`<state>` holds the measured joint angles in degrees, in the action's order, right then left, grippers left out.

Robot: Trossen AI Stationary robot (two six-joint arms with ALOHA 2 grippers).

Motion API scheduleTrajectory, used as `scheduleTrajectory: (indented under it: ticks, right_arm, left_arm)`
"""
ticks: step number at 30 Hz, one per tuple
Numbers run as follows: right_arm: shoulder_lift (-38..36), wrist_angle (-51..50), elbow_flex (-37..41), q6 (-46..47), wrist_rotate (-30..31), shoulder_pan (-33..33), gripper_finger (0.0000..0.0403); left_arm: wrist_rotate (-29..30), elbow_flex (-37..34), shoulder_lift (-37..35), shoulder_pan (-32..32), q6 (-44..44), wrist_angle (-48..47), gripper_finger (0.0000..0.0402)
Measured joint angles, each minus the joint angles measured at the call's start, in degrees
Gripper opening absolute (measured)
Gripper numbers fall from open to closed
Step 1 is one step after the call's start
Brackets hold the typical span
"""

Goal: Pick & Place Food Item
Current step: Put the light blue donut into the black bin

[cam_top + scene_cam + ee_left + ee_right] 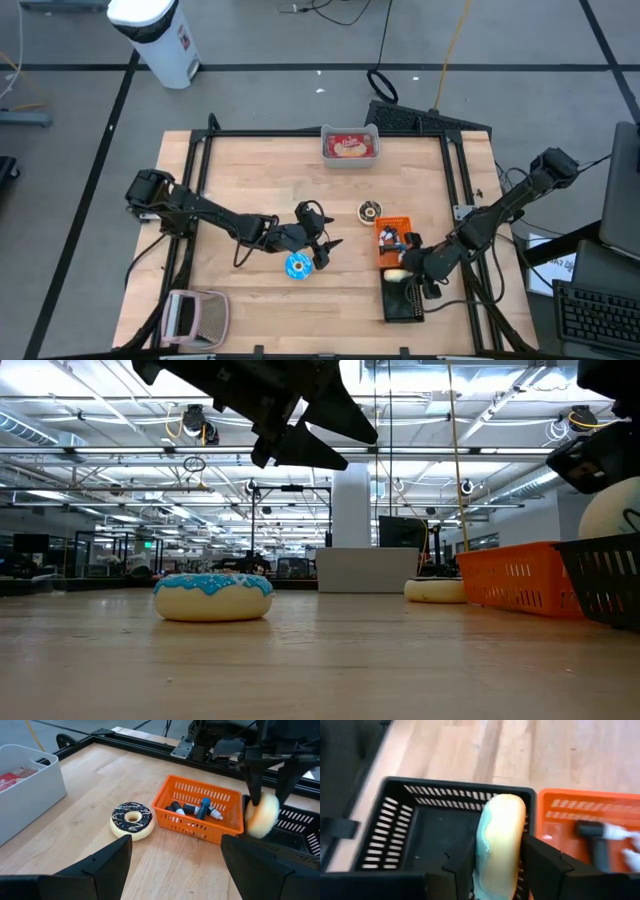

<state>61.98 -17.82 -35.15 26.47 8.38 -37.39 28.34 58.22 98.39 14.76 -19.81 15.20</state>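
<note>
A pale glazed donut (pixel 501 840) stands on edge between the fingers of my right gripper (pixel 500 872), over the black basket (pixel 427 832) at the near right; the left wrist view shows the donut (pixel 262 815) above the basket's rim. A blue-iced donut (pixel 298 266) lies flat on the table, and my left gripper (pixel 322 248) hovers open just right of and above the blue-iced donut (pixel 212 596). A chocolate-iced donut (pixel 132 819) lies flat beside the orange basket (pixel 197 810). My right gripper pinches the pale donut between its two fingers, one finger (pixel 462 865) on each flat face (pixel 487 862). The fingers slant down from the table's right side. The donut stands on edge, lifted clear above the black basket's open top.
The orange basket (pixel 393 240) holds markers and stands just behind the black basket (pixel 403 298). A white bin (pixel 350 145) with packaged food stands at the far edge, and a pink rack (pixel 195 315) at the near left corner. Bare wood lies in the table's middle.
</note>
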Motion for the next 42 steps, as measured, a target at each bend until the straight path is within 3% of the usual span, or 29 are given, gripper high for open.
scheduleTrajectory:
  ticks: [6,13,17,30,42]
  right_arm:
    - [0.0,-4.6,-1.4,1.7,2.0,0.7,0.0143]
    - [0.0,-4.8,-1.4,3.2,-4.0,0.7,0.0142]
    - [0.0,-4.8,-1.4,2.2,-3.7,0.7,0.0141]
    - [-0.2,-4.7,-1.4,-0.9,0.8,0.7,0.0141]
    - [-0.4,-3.3,-1.4,-6.7,9.4,1.0,0.0141]
  left_arm:
    - [-0.2,0.0,0.0,0.0,0.0,0.0,0.0308]
    - [-0.6,0.0,0.0,0.0,0.0,0.0,0.0308]
    - [-0.6,0.0,0.0,0.0,0.0,0.0,0.0308]
    - [-1.4,0.0,0.0,0.0,0.0,0.0,0.0308]
    - [-1.4,0.0,0.0,0.0,0.0,0.0,0.0308]
